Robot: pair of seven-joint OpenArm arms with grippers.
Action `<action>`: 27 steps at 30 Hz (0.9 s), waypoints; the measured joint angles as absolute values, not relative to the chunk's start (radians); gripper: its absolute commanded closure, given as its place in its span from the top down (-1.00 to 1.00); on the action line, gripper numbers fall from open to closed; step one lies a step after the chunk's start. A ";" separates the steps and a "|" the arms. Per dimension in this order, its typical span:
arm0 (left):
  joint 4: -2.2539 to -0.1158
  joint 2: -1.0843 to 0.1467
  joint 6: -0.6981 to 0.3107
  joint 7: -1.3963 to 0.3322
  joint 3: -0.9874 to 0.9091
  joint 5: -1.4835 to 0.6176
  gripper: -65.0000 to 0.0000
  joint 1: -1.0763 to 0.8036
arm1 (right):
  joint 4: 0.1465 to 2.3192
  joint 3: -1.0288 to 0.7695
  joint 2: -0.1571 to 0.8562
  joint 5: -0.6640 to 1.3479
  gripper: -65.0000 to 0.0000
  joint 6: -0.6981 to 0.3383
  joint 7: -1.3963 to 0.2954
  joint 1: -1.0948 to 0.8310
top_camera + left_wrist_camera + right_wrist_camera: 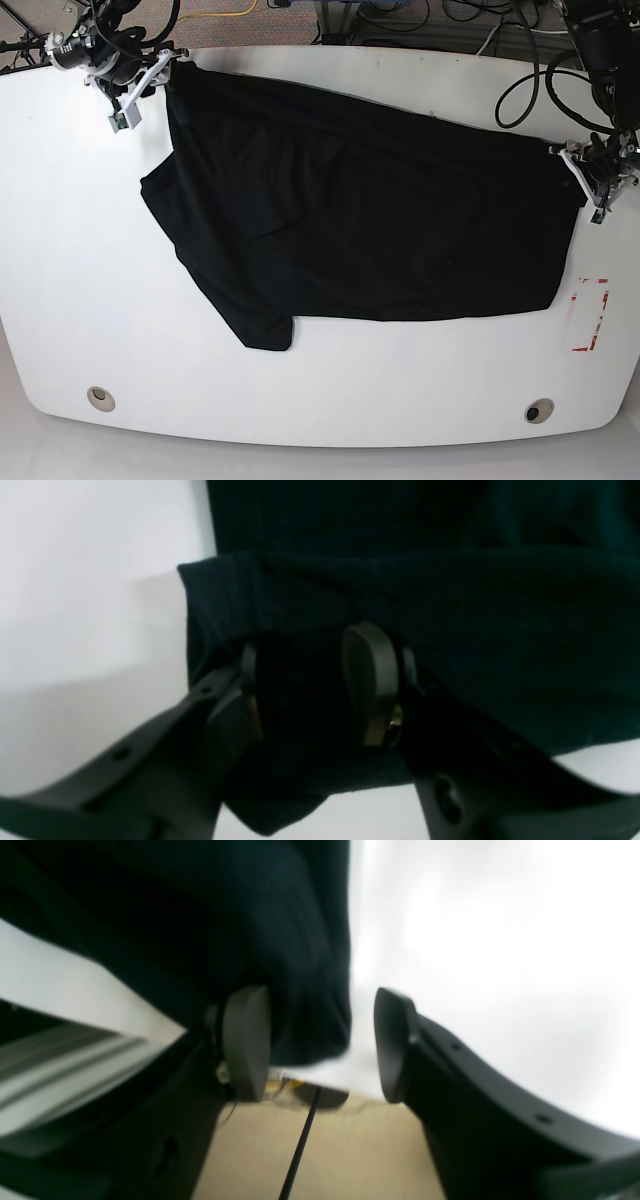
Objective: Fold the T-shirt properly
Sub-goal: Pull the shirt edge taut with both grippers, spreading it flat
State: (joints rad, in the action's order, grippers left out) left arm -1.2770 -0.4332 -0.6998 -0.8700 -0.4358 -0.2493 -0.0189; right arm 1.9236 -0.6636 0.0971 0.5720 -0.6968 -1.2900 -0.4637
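A white surface (80, 300) with rounded corners carries everything; cables and a tan floor show past its far edge, and red markings (590, 315) sit near its right edge in the base view. The T-shirt (370, 220), plain matte black, lies spread across the middle, rumpled, with one part trailing toward the near edge. The left tool (310, 680) sits at the shirt's edge on the base view's right, its jaws closed on a bunched fold of the black cloth. The right tool (322, 1040), at the far corner on the base view's left, stands with jaws apart; cloth lies against one pad, the other pad is bare. Broad bare white lies along the near side and both ends
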 measured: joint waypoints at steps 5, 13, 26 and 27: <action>-1.277 -0.434 -0.700 -0.870 -0.435 -0.248 -0.28 -0.019 | 1.879 -0.664 0.078 0.574 -0.09 -0.696 -1.265 -0.465; -1.277 -0.437 -0.699 -0.869 -0.435 -0.248 -0.28 -0.026 | 1.843 -0.662 0.089 0.586 -0.93 -0.697 -1.239 -0.461; -1.283 -0.456 -0.702 -0.861 -0.435 -0.268 -0.28 -0.057 | 1.837 -0.636 0.217 0.608 -0.98 -0.698 -1.262 -0.465; -1.283 -0.458 -0.702 -0.860 -0.435 -0.268 -0.28 -0.059 | 1.837 -0.637 0.226 0.607 -0.98 -0.699 -1.262 -0.465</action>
